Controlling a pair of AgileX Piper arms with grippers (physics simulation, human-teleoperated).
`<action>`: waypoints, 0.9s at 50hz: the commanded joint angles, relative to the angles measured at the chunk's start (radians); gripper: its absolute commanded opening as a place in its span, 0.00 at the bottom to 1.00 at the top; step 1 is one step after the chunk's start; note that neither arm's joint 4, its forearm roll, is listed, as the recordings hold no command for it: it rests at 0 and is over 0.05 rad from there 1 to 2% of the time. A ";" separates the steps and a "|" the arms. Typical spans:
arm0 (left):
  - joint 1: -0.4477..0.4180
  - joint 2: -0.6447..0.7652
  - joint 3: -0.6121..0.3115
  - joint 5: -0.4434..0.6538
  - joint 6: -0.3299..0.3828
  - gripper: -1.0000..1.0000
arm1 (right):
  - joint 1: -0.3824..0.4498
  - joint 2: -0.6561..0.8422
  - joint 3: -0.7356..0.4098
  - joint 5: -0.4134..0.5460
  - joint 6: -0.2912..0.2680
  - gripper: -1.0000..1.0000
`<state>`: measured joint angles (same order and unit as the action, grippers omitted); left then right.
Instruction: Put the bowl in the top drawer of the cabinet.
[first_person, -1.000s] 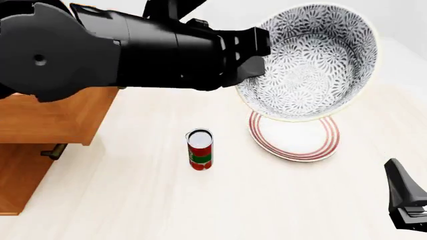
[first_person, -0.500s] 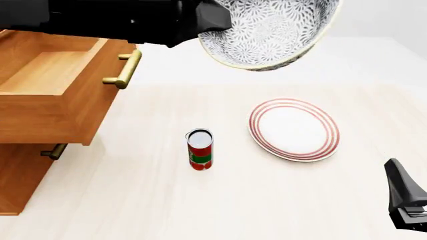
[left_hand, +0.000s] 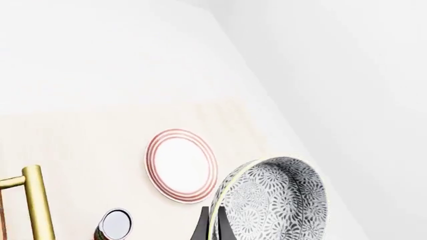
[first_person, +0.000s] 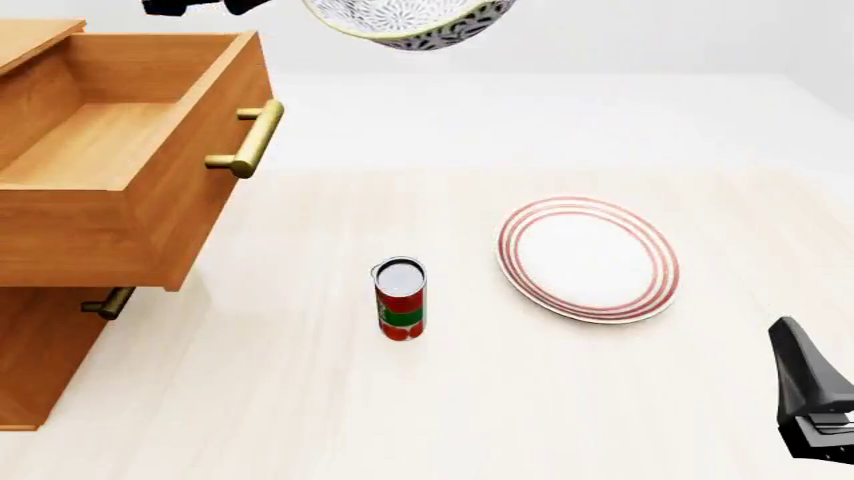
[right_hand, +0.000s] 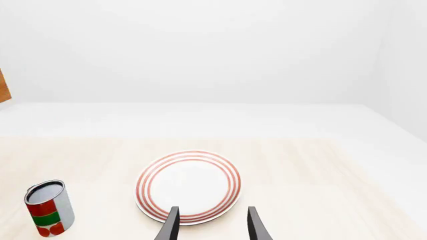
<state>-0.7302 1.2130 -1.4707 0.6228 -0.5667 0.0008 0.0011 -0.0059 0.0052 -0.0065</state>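
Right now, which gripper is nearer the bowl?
Left. The left gripper is clamped on the bowl's rim, high above the table; the right gripper hangs low near the plate.

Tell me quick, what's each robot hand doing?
Left end effector: shut on the bowl, gripping its rim.
Right end effector: open, holding nothing.

Pale cream wood-grain desk (first_person: 400, 420) carries a flat red-ringed white plate (first_person: 589, 258), an upright red-and-green labelled tin can (first_person: 400, 299) near it, light-brown wooden cabinet (first_person: 40, 360) at left edge.
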 joint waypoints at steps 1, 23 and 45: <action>0.058 -0.033 -0.021 0.026 0.014 0.00 | 0.000 0.000 0.000 0.000 0.000 1.00; 0.193 -0.059 -0.021 0.050 0.022 0.00 | 0.000 0.000 0.000 0.000 0.000 1.00; 0.323 -0.085 -0.034 0.073 0.015 0.00 | 0.000 0.000 0.000 0.000 0.000 1.00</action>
<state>-0.4587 1.1412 -1.4942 0.6888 -0.5552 0.0008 0.0011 -0.0059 0.0051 -0.0065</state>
